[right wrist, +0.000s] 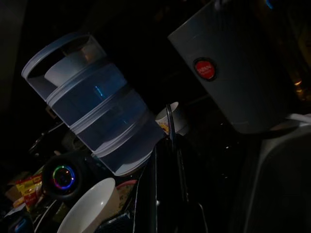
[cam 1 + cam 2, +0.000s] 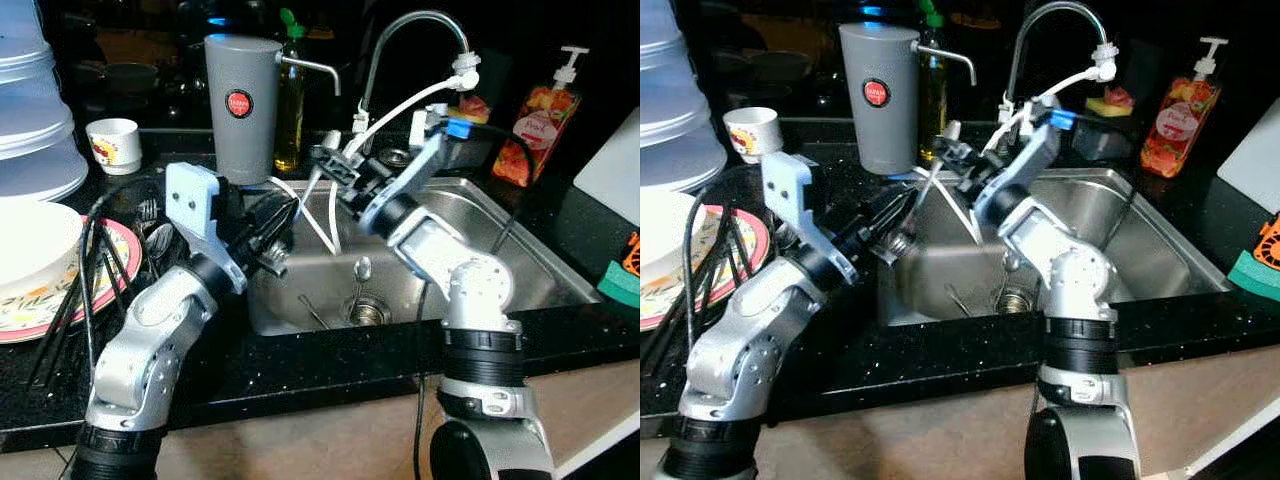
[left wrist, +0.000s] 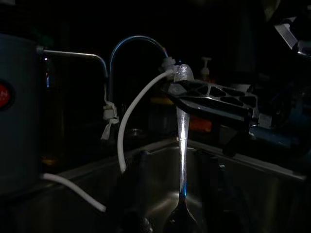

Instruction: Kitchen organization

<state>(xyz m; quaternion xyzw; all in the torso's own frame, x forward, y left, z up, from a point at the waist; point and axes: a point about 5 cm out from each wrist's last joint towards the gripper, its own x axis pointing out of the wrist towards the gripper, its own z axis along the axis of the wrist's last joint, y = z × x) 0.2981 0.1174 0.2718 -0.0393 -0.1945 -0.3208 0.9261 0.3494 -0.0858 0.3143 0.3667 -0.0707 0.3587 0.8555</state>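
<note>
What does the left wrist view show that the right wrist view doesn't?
Left wrist view: the curved faucet, a white hose, the sink, and a spoon upright in the right end effector.

Right wrist view: stacked blue containers, a white bowl, and a small cup.

Both: the grey canister with its red badge.

Shiny steel sink (image 2: pixel 520 250), glossy black countertop (image 2: pixel 330 370)

Likely home kitchen: sink (image 2: pixel 520 250), faucet (image 2: pixel 415 30).
</note>
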